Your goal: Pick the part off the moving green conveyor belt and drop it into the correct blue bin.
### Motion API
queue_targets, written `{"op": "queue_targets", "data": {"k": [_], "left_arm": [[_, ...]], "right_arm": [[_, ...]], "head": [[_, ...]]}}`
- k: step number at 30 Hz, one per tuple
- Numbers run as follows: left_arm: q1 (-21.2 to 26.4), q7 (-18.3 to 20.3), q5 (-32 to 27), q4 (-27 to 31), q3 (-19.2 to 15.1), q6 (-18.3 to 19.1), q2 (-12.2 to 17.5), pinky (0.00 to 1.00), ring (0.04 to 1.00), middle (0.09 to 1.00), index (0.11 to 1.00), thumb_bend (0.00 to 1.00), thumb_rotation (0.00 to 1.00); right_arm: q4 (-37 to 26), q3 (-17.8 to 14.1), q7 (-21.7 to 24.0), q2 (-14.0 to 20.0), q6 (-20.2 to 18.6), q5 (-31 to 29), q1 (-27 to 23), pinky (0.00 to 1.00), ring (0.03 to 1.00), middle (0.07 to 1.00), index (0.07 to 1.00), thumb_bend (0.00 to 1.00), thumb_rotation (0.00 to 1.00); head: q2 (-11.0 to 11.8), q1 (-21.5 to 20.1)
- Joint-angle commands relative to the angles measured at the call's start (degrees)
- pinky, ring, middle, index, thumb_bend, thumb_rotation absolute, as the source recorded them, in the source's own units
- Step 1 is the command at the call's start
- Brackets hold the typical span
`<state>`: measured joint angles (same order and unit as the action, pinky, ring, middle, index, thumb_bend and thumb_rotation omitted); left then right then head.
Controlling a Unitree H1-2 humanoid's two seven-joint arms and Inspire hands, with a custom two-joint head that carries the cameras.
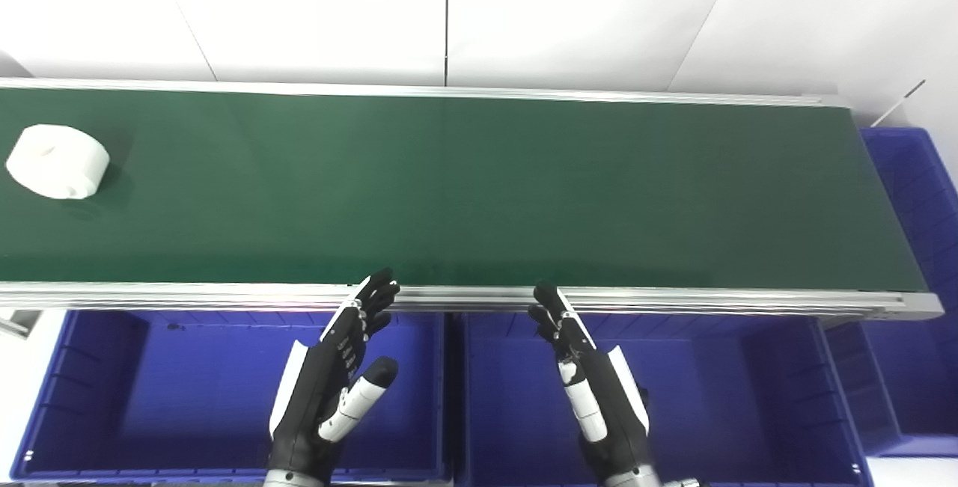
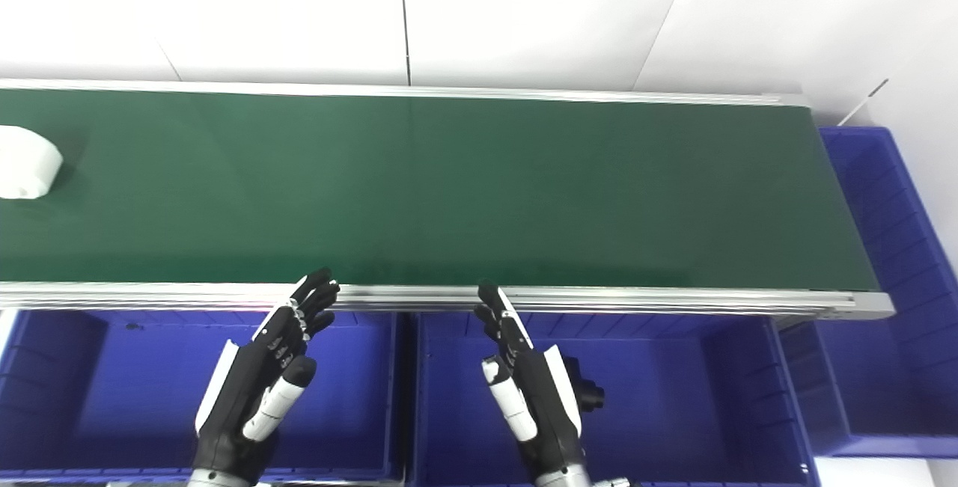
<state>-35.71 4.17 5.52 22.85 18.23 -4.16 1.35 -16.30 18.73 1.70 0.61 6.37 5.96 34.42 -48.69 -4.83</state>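
A white round part [image 1: 58, 161] lies on the green conveyor belt [image 1: 464, 188] at its far left; it is cut by the edge in the right eye view [image 2: 26, 161]. My left hand [image 1: 333, 382] is open and empty, held above the left blue bin [image 1: 97, 397], fingertips at the belt's near rail. My right hand [image 1: 591, 382] is open and empty above the middle blue bin [image 1: 733, 390]. A small black part [image 2: 587, 391] lies in the middle bin beside the right hand.
A third blue bin [image 1: 917, 247] stands at the belt's right end. An aluminium rail [image 1: 673, 300] runs along the belt's near edge. A white wall is behind the belt.
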Motion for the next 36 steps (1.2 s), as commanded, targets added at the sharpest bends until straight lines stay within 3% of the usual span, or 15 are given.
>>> {"op": "queue_targets", "data": {"k": [1,11,16,21,27,31,36], "left_arm": [[-0.25,-0.12,0.25,1.32,0.35,-1.56,-0.36,0.89,0.909,0.886,0.89,0.78,0.8],[0.22,0.23,-0.6,-0.02,-0.01,-2.93,0.09,0.89,0.918,0.892,0.893,0.78,0.8],[-0.09,0.18,-0.76,-0.02,-0.03,-2.94,-0.01,0.89,0.906,0.885,0.886,0.78,0.78],[0.59,0.55,-1.08,-2.0,-0.2,-4.28,0.59,0.9,0.912,0.89,0.892,0.76,0.79],[-0.11,0.85,-2.2,0.44,0.41,-2.94,0.45,0.91,0.906,0.884,0.884,0.75,0.75],[-0.62,0.81,-0.85,0.99,0.78,-3.22,0.62,0.91,0.91,0.885,0.892,0.75,0.78],[-1.0,0.55,-0.24,-0.21,0.88,-4.79,0.68,0.89,0.907,0.888,0.898,0.77,0.8]], "right_arm": [[-1.65,-0.1,0.29,-0.14,1.05,-0.28,0.18,0.96,0.936,0.963,0.965,0.9,0.97],[-0.97,-0.2,0.42,-0.22,1.46,-0.36,0.0,0.96,0.938,0.967,0.966,0.89,0.97],[-0.63,-0.2,0.4,-0.25,2.13,-0.6,0.08,0.96,0.938,0.965,0.96,0.9,0.97],[1.26,-0.18,0.38,-0.33,2.81,-0.74,-0.32,0.97,0.948,0.97,0.962,0.91,0.97],[-0.5,0.55,0.39,-0.13,3.05,0.79,0.12,0.95,0.946,0.967,0.938,0.89,0.96],[-1.56,0.69,0.48,0.12,2.06,0.95,0.66,0.96,0.953,0.97,0.942,0.89,0.98],[-0.33,0.56,0.37,0.37,3.24,0.76,0.96,0.98,0.951,0.969,0.942,0.88,0.98]], "head": [[-0.41,-0.11],[1.54,0.02],[1.03,0.15],[2.59,-0.26],[0.78,-0.22],[0.63,-0.24],[3.18,-0.34]]}}
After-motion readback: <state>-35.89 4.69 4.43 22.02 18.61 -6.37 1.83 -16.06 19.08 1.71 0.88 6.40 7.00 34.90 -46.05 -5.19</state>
